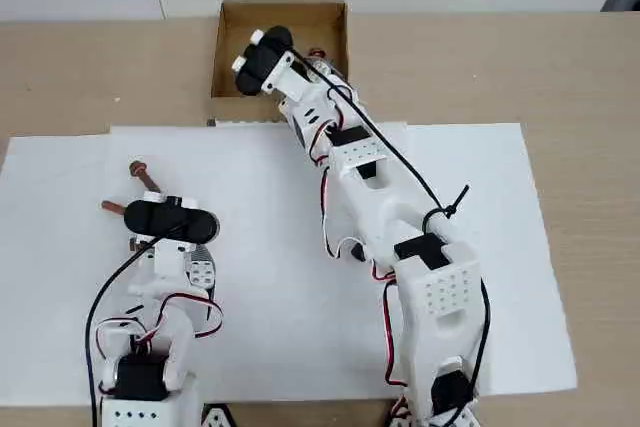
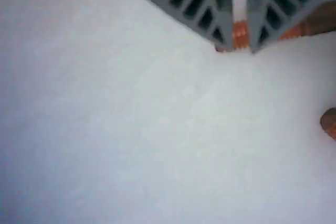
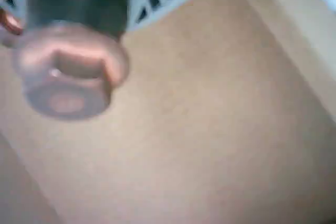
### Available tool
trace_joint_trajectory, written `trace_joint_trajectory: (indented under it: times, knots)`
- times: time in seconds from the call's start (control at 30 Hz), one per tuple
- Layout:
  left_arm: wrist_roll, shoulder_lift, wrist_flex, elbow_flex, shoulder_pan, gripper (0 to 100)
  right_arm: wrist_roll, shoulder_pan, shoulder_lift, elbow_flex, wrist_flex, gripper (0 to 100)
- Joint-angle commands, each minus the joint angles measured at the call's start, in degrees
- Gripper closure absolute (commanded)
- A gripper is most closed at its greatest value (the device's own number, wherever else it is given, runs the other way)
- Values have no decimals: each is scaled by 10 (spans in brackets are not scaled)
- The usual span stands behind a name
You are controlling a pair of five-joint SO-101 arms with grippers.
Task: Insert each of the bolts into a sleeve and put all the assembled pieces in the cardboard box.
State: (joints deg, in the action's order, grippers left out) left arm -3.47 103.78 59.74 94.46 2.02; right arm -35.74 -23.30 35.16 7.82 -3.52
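Bolt [image 1: 113,207] on white paper [image 1: 260,247] over wood tbl [image 1: 90,67].

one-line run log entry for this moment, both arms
right gripper: shut on sleeved bolt over cardboard box | left gripper: nearly shut, empty, over bolt on white paper | second bolt loose beside it

Lab-like bench: paper sheet [image 1: 270,207] on wooden table [image 1: 585,77].

Light wooden table [image 1: 580,77]. Large white paper sheet [image 1: 260,277] lies flat on it, covering most of the near half. Open cardboard box [image 1: 232,22] sits on bare wood just beyond the sheet's far edge.
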Motion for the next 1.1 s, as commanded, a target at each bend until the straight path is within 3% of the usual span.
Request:
trace_joint_trajectory:
  times: [0.0, 0.13, 0.47, 0.53, 0.7, 0.97, 1.07]
  knots:
    - [1, 4, -12, -3, 2, 994, -6, -2, -15, 40, -20, 906]
    - [1, 4, -12, -3, 2, 994, -5, 0, -16, 40, -23, 824]
    - [1, 4, -12, -3, 2, 994, -6, 0, -57, 48, -34, 933]
    - [1, 4, -12, -3, 2, 994, -6, 0, -87, 49, -73, 995]
    - [1, 4, -12, -3, 2, 994, -4, 0, -161, 49, -196, 996]
    - [1, 4, -12, -3, 2, 994, -4, 0, -249, 49, -312, 996]
    - [1, 4, -12, -3, 2, 994, 30, 1, -281, 50, -367, 996]
